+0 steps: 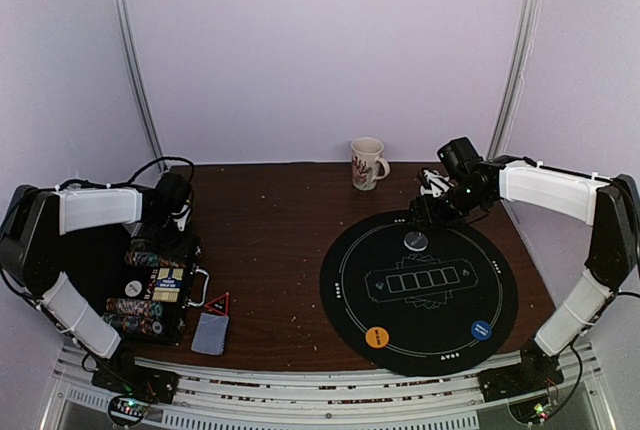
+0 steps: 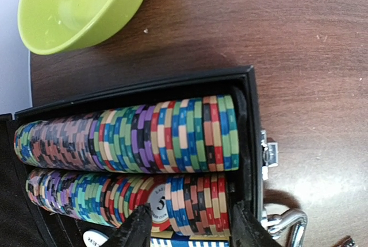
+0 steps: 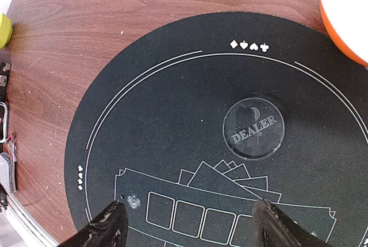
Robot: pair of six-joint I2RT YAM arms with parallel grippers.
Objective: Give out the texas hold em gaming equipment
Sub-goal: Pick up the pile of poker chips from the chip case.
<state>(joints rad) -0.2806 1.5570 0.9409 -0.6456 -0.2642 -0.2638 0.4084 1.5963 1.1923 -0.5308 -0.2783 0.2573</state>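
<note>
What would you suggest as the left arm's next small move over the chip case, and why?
Probably close the left gripper firmly on the chips between its fingers. They flank the right end of the lower chip row, which sits in the open case; whether they already pinch is unclear. The poker mat holds the dealer button but no chips.

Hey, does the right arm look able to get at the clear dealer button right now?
Probably yes. The right claw hangs open over the black mat, and the dealer button lies flat just ahead of its fingers with nothing covering it.
</note>
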